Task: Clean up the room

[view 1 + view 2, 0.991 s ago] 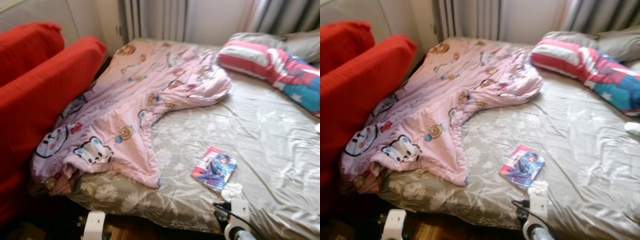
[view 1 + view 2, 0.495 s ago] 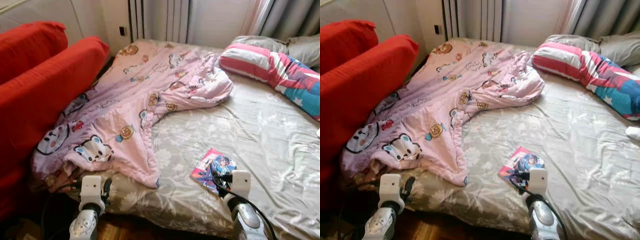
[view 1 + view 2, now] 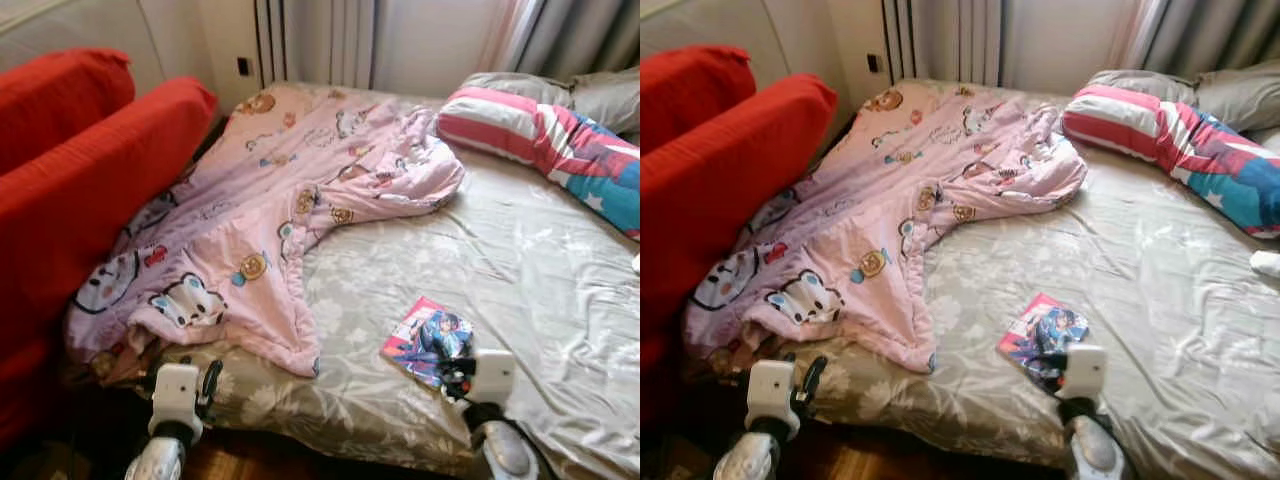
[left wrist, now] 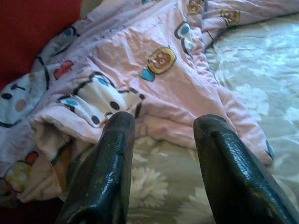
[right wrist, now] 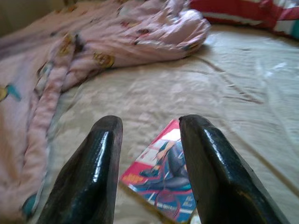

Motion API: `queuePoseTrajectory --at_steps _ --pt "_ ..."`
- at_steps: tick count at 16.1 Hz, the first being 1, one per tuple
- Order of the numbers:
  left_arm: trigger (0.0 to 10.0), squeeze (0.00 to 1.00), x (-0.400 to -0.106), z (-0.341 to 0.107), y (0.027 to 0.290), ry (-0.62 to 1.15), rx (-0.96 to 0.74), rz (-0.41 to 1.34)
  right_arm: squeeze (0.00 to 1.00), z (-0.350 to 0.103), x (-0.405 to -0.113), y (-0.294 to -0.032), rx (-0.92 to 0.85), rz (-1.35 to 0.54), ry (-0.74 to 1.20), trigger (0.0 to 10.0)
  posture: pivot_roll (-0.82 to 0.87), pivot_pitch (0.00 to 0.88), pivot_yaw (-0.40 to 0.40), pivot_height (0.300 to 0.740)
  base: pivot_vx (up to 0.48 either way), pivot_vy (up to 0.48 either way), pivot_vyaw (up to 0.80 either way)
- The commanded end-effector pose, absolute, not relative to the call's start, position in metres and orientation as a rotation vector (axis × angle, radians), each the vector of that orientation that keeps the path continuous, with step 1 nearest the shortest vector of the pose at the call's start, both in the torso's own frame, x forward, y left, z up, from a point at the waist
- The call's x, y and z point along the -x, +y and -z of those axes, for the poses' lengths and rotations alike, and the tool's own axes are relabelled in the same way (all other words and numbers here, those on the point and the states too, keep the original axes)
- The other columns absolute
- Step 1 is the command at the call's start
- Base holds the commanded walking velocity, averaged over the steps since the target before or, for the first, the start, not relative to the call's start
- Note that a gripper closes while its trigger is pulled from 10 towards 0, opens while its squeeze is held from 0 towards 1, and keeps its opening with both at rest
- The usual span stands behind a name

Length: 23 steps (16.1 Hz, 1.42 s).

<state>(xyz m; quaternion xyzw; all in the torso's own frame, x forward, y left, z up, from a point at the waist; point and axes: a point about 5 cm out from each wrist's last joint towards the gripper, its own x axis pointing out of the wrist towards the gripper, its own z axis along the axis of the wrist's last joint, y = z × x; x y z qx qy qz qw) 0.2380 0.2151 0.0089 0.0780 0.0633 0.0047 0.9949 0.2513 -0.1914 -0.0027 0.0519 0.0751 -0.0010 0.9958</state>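
Note:
A crumpled pink cartoon blanket [image 3: 290, 200] covers the left half of the bed and hangs over its near corner. A colourful magazine [image 3: 428, 338] lies flat on the grey floral sheet [image 3: 480, 260] near the bed's front edge. My right gripper [image 3: 453, 369] hovers open just in front of the magazine; in the right wrist view the magazine [image 5: 163, 182] lies between and beyond the black fingers [image 5: 103, 154]. My left gripper [image 3: 210, 380] stands open at the blanket's hanging corner, and the blanket [image 4: 163, 79] lies just past its fingertips [image 4: 119, 126].
Red sofa cushions [image 3: 90, 170] press against the bed's left side. A pink, white and blue striped pillow [image 3: 540, 130] and a grey pillow [image 3: 590, 90] lie at the head of the bed. Curtains [image 3: 320, 40] hang behind. Dark wooden floor [image 3: 250, 465] shows below.
Both arms rose into view from the bottom edge over the last second. Since half a second ago both have sunk slightly, and the right gripper has shifted a little right of the magazine.

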Motion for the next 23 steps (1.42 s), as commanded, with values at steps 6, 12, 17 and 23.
queuePoseTrajectory --at_steps 6,12,17,23 --pt "10.0 0.00 -0.256 -0.021 0.219 0.108 -0.133 -0.029 0.00 0.007 -0.244 -0.187 -0.144 0.052 0.145 10.0 0.09 0.052 0.023 0.740 0.000 0.000 0.00" --pt "10.0 0.00 -0.255 -0.017 0.214 0.124 -0.107 -0.034 0.00 0.002 -0.252 -0.187 -0.130 0.036 0.135 10.0 0.10 0.076 -0.005 0.740 0.000 0.000 0.00" --pt "10.0 0.00 -0.253 -0.016 0.210 0.122 -0.095 -0.031 0.00 0.002 -0.250 -0.189 -0.135 0.039 0.139 10.0 0.10 0.094 -0.010 0.740 0.000 0.000 0.00" --pt "10.0 0.00 -0.251 -0.015 0.208 0.131 -0.091 -0.019 0.00 0.008 -0.248 -0.190 -0.151 0.057 0.183 10.0 0.10 0.108 -0.008 0.740 0.000 0.000 0.00"
